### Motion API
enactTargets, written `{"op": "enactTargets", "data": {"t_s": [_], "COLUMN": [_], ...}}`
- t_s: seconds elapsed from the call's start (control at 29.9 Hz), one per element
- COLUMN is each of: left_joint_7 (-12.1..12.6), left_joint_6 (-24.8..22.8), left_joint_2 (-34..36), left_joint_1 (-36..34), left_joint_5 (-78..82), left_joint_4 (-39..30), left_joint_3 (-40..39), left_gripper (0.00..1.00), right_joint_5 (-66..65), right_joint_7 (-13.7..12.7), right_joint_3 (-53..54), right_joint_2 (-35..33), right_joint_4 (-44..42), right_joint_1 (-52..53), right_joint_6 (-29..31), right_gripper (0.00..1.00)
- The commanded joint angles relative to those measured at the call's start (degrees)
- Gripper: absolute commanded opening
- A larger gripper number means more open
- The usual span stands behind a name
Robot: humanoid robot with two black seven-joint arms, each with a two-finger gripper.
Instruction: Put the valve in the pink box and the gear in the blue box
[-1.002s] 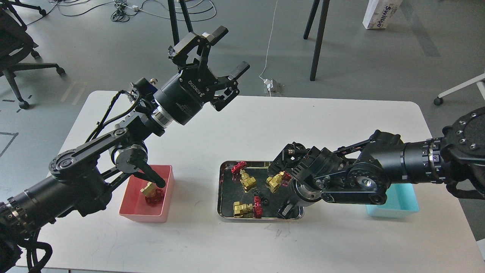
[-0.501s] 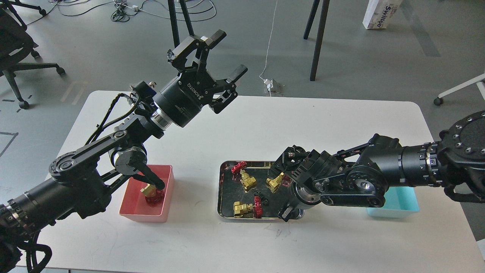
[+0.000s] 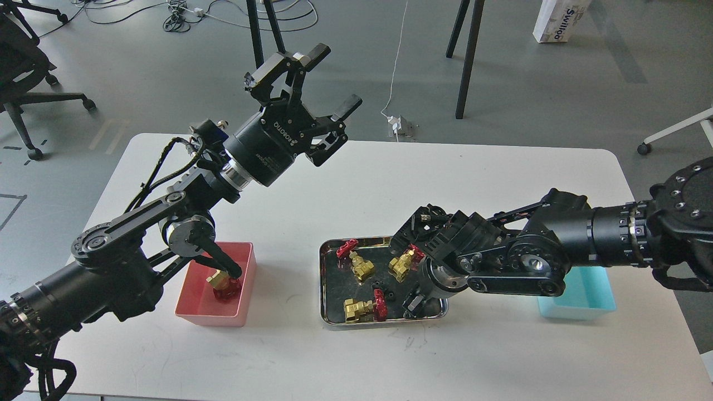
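Note:
The pink box (image 3: 192, 303) stands at the front left and holds one brass valve with a red handwheel (image 3: 223, 283). Three more valves (image 3: 356, 263) (image 3: 403, 265) (image 3: 365, 309) lie in the steel tray (image 3: 326, 278), with tiny black gears (image 3: 383, 291) between them. My left gripper (image 3: 334, 78) is open and empty, raised high over the table's far edge. My right gripper (image 3: 415, 301) points down into the tray's right side near the gears; its fingers are dark and cannot be told apart. The blue box (image 3: 587, 289) stands at the right, partly hidden by my right arm.
My left forearm crosses above the pink box. Black stand legs (image 3: 465, 61), an office chair (image 3: 22, 67) and a power strip with cables (image 3: 398, 125) are on the floor beyond the table. The table's front edge runs well below the tray.
My right gripper has shifted slightly left inside the tray, and the tray has been nudged and turned a little. My left gripper has hardly moved.

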Motion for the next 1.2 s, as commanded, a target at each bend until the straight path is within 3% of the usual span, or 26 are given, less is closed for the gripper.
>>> {"op": "enactTargets", "data": {"t_s": [0.0,0.1,0.23,0.37,0.53,1.07,1.1,1.17], "left_joint_7": [0.0,0.0,0.0,0.0,0.0,0.0,0.0,0.0], "left_joint_6": [0.0,0.0,0.0,0.0,0.2,0.2,0.2,0.2], "left_joint_2": [0.0,0.0,0.2,-0.3,-1.5,-2.0,-2.0,-2.2], "left_joint_1": [0.0,0.0,0.0,0.0,0.4,1.5,1.6,1.7], "left_joint_5": [-0.1,-0.1,-0.1,-0.1,0.0,0.1,0.1,0.1], "left_joint_4": [0.0,0.0,0.0,0.4,0.5,0.5,0.5,0.5], "left_joint_3": [0.0,0.0,0.0,0.0,0.2,0.4,0.4,0.4], "left_gripper": [0.88,0.88,0.88,0.88,0.88,0.88,0.88,0.88], "right_joint_5": [0.2,0.6,0.6,0.0,-1.8,-3.4,-3.4,-3.3], "right_joint_7": [0.0,0.0,0.0,0.0,0.0,-0.1,-0.1,0.0], "right_joint_3": [3.1,4.1,5.0,4.2,3.9,9.9,9.9,10.1], "right_joint_2": [-1.3,-6.9,-22.3,-38.7,-51.6,-52.7,-52.6,-52.0], "right_joint_4": [0.4,2.5,7.4,13.8,18.7,17.0,16.9,16.3], "right_joint_1": [2.5,6.6,9.5,8.7,3.9,-6.9,-7.1,-7.7], "right_joint_6": [0.0,0.0,0.0,0.0,0.0,0.0,0.0,0.0], "right_gripper": [0.19,0.19,0.19,0.19,0.19,0.25,0.28,0.45]}}
